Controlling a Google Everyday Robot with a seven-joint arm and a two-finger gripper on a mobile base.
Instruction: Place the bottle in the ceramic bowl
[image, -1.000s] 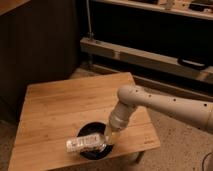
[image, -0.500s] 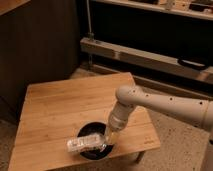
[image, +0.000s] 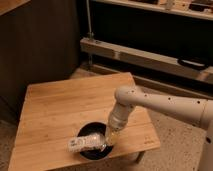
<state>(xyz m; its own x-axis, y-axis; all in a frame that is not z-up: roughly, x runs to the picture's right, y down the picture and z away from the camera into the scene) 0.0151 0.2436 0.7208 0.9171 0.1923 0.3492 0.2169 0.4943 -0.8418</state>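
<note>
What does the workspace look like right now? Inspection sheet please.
Surface: wooden table, light planks, set on a speckled floor.
Job's things: black bowl near the table's front edge; bottle lies on its side across the bowl, one end sticking out past the left rim.
Clutter: nothing seen.
Grippers: end effector reaches down over the bowl at the bottle's right end.
Cables: nothing seen.
Surroundings: dark wall panel behind the table; metal shelf rack at the back right, with a dark handle-like object on it.
</note>
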